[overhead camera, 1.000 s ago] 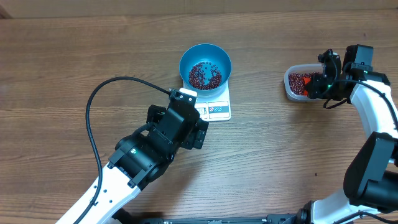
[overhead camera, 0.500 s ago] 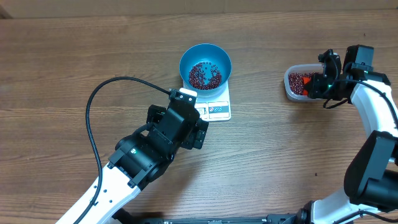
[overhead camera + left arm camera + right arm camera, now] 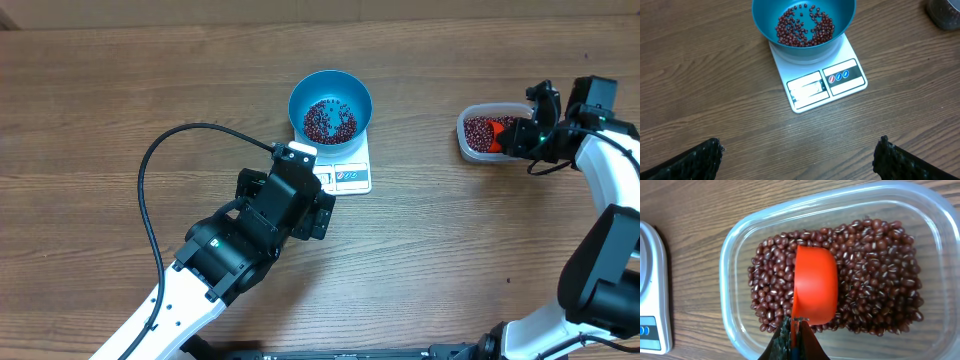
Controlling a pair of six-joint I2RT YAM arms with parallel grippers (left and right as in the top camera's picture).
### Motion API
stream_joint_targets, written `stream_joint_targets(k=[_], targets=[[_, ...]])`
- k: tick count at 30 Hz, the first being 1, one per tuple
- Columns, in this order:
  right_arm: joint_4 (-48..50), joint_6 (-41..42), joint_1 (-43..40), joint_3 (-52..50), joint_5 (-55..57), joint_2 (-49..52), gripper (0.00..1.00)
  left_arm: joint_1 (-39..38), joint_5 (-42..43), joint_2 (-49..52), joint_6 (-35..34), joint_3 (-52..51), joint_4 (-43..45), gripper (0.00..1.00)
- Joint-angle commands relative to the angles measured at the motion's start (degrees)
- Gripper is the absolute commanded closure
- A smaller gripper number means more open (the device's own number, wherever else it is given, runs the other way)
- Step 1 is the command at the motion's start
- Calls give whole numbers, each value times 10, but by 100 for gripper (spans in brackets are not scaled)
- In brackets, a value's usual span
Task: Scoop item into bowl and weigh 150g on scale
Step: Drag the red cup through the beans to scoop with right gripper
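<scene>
The orange scoop [image 3: 815, 290] is being pinched by the right tool [image 3: 792, 340] among the beans [image 3: 875, 280] in the tub [image 3: 735, 255]. The left tool [image 3: 797, 159] is being held spread wide near the scale [image 3: 812, 92].

The white-and-black left arm [image 3: 230, 250] extends from the lower left edge toward the centre. The left gripper [image 3: 799, 145] has its black textured fingers [image 3: 700, 160] spread fully apart. The white right arm [image 3: 605, 165] bends in from the right edge. The right gripper [image 3: 795, 339] points left, its jaws clamped on the handle of an orange plastic scoop [image 3: 815, 292].
</scene>
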Motion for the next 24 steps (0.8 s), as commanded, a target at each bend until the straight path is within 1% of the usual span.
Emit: stream_joint_targets(k=[1,10,18,24], targets=[[-3,12,-6,0,-2,27,96,6,-2,3,5,-3,0,1],[3,43,-9,0,-5,34,96,6,-2,3,5,-3,0,1],[7,87,-38,0,-8,34,96,6,-2,3,5,-3,0,1],[6,101,-54,0,-29,34,96,6,-2,3,5,-3,0,1]])
